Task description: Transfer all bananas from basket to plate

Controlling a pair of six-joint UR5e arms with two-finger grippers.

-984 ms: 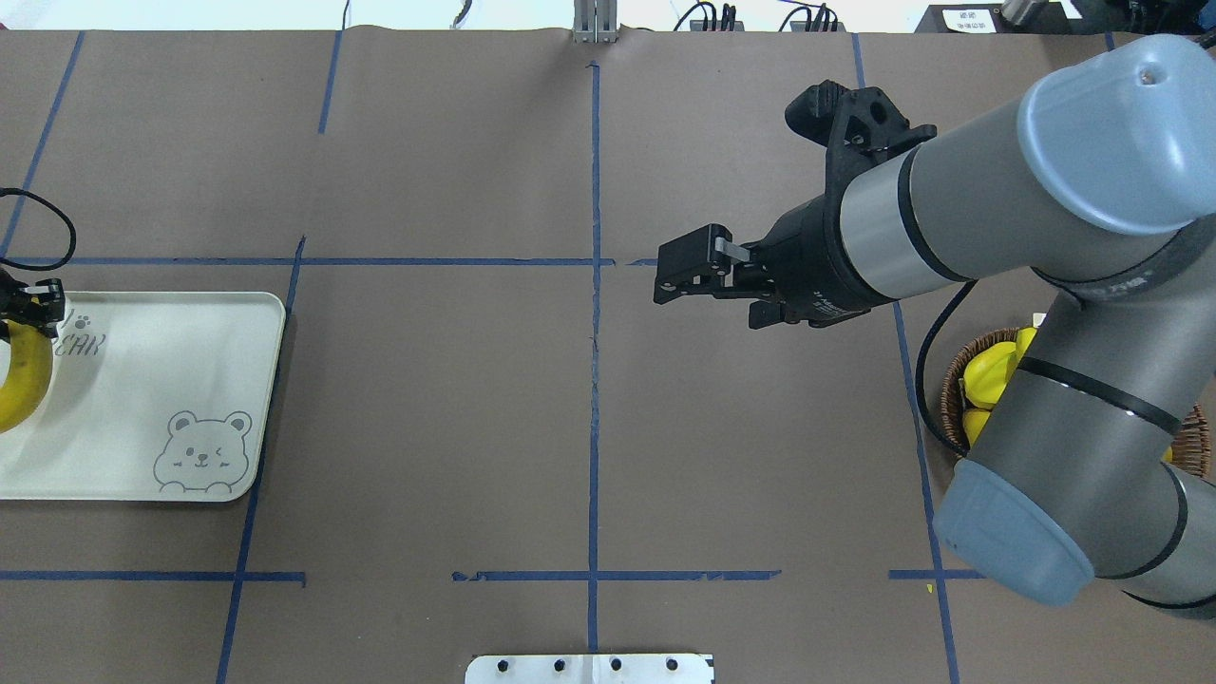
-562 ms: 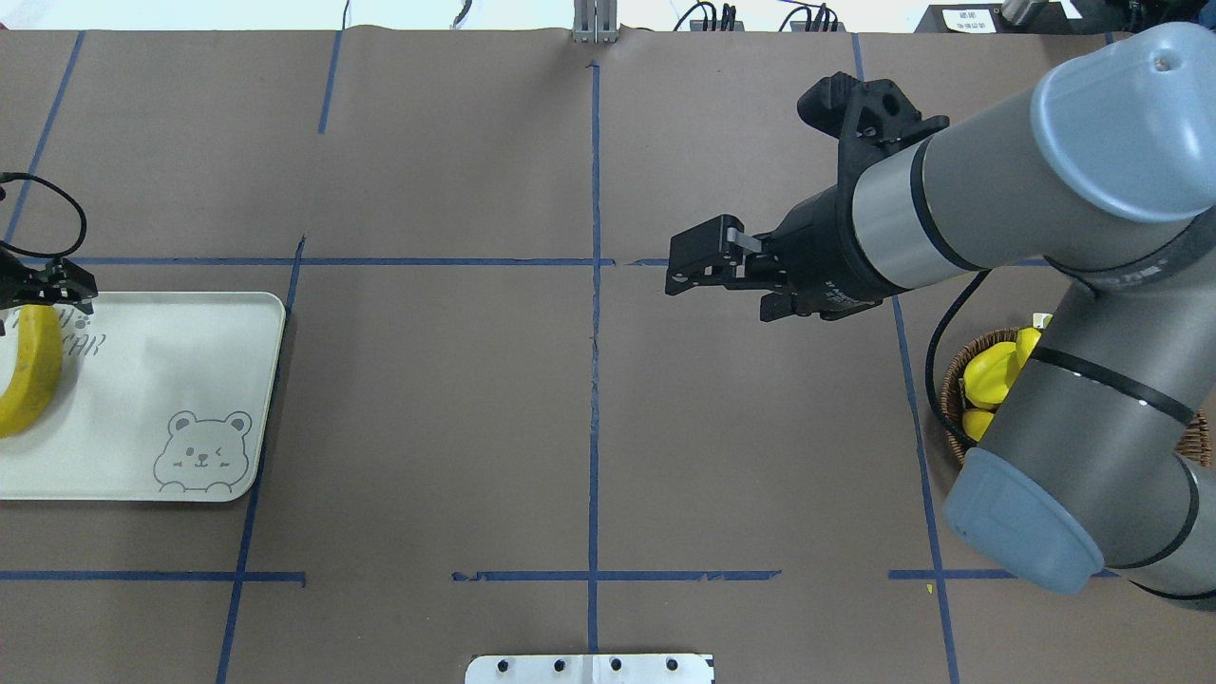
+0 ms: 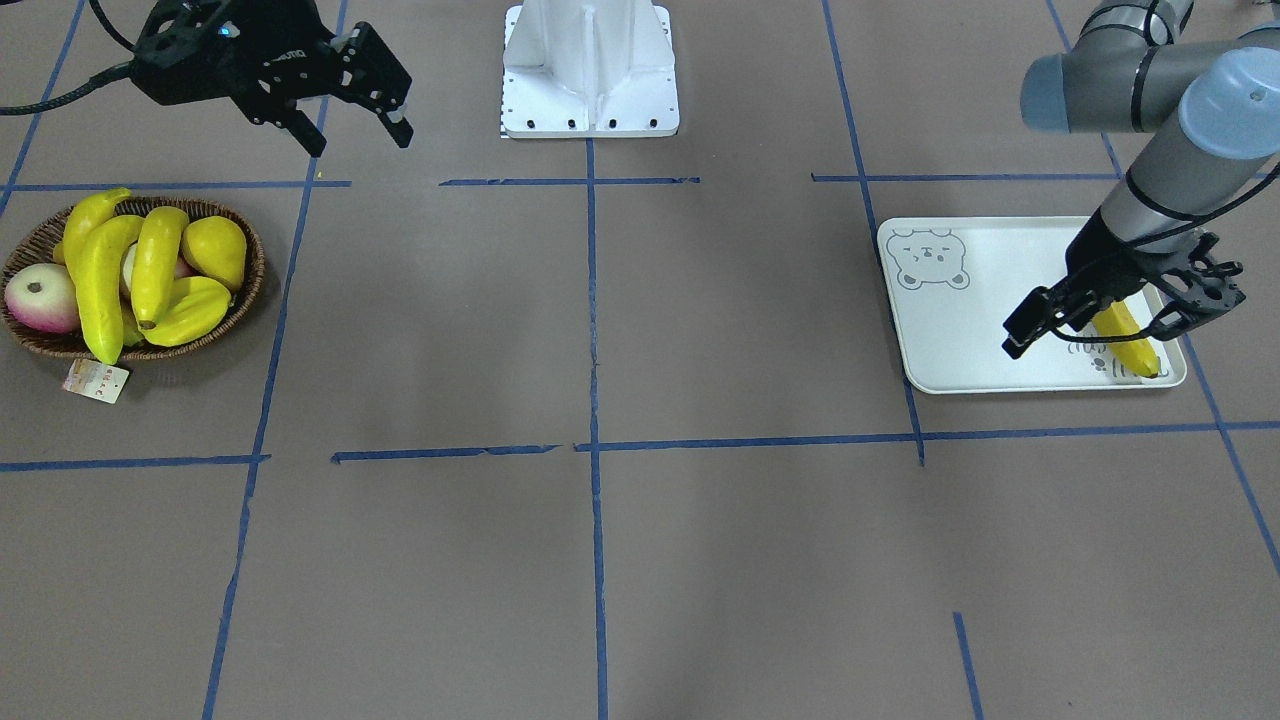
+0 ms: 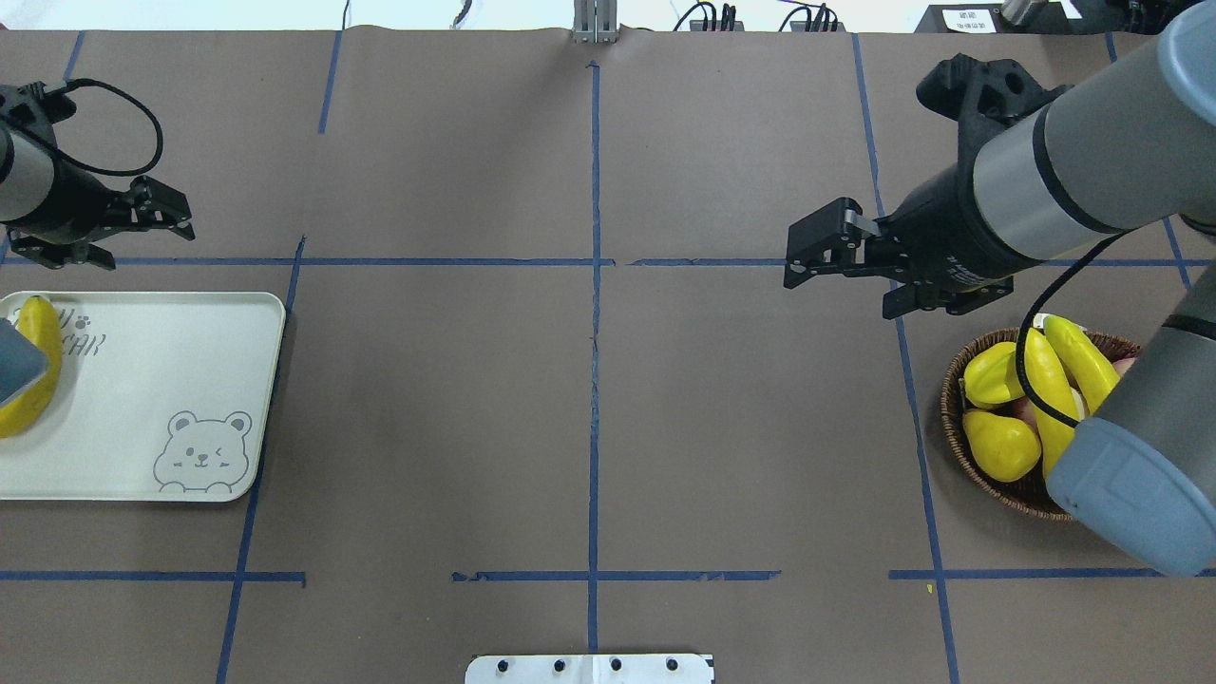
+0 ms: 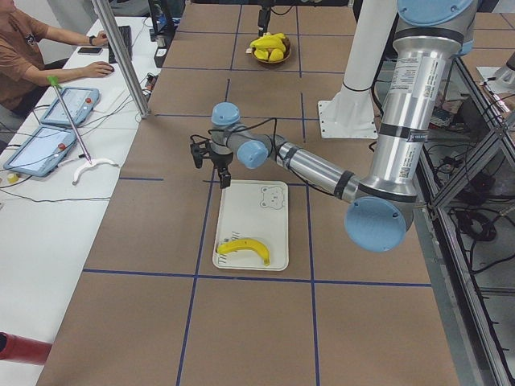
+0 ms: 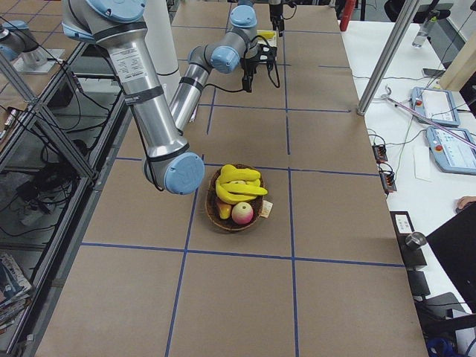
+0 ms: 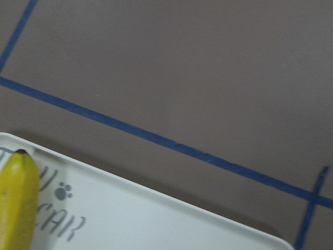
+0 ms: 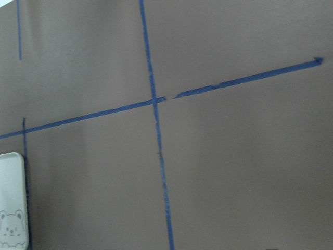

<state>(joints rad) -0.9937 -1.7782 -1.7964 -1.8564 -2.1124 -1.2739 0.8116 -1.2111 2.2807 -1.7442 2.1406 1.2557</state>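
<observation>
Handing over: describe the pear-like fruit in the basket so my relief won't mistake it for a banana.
Find the wicker basket at the end of the table on the robot's right. The pear-shaped fruit sits at its rim on the side facing mid-table. Unlike the long curved bananas beside it, it is short, plump and smooth.

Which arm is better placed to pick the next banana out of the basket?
Right. The right claw hangs open and empty near the basket, where three bananas lie. The left claw is at the table's far end, by the plate holding one banana.
</observation>
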